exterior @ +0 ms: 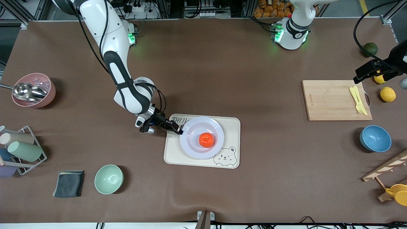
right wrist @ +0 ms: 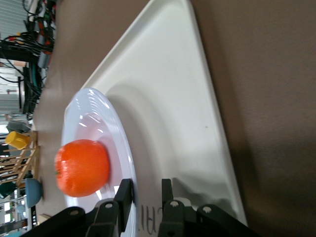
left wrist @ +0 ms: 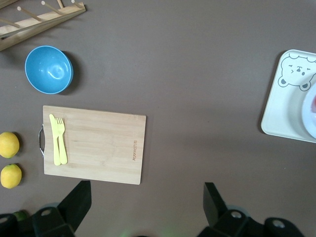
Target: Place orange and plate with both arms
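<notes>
A brown mat (exterior: 222, 70) covers the table; aluminium framing (exterior: 28, 9) and cables (exterior: 140, 8) line its back edge.

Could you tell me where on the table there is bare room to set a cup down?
Bare cloth lies between the tray and the cutting board, and from the tray up toward the arm bases. Crowded: the tray, under the plate and right gripper.

The orange (exterior: 206, 140) is bright red-orange; the plate (exterior: 193, 148) is plain white with a faint bluish tint; the tray (exterior: 178, 156) is cream with a line-drawn bear face in one corner; the table (exterior: 222, 70) is brown; the cutting board (exterior: 330, 100) is pale wood; the fork (exterior: 358, 100) is yellow.
</notes>
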Tool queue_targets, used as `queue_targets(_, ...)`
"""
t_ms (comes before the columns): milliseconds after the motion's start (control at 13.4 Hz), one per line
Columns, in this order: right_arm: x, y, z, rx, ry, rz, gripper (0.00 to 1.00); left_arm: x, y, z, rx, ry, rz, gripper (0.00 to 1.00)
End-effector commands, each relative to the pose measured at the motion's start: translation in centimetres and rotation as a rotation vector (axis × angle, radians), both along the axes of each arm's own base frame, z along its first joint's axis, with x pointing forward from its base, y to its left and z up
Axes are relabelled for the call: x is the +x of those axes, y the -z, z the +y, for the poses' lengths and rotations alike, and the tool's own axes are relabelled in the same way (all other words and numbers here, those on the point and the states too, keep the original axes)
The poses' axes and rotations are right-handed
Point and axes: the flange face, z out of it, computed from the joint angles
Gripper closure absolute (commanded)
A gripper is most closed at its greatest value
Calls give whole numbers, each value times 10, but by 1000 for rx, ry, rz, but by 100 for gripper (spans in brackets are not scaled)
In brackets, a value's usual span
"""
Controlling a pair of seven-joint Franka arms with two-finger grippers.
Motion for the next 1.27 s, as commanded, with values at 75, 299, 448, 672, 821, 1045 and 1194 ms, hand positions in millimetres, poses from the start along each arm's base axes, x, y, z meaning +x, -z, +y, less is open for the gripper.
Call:
queue_targets(75, 7, -23, 0, -42, -17, 74, 69, -2, 5, -1, -7, 21, 20, 0)
queue_targets(299, 11, -37, -2, -36, 7, 133, 65, -3, 2, -2, -7, 24, 14, 0)
queue_targets(448, 13, -43, -2, -37, 0, 145, 62, -3, 1, -2, -7, 24, 11, 0)
queue_targets(672, 16, -59, 0, -20, -10, 178, 46, -5, -2, -2, -7, 24, 7, 0)
queue_targets(821, 23, -77, -5, -30, -55, 258, 0, -5, -3, -2, -7, 24, 5, 0)
queue_targets(1045, 37, -98, -26, -45, -119, 313, 0, -5, -5, -1, -6, 22, 0, 0)
queue_targets(1194, 48, -111, -41, -85, -161, 325, 0, -5, -5, -1, -6, 22, 0, 0)
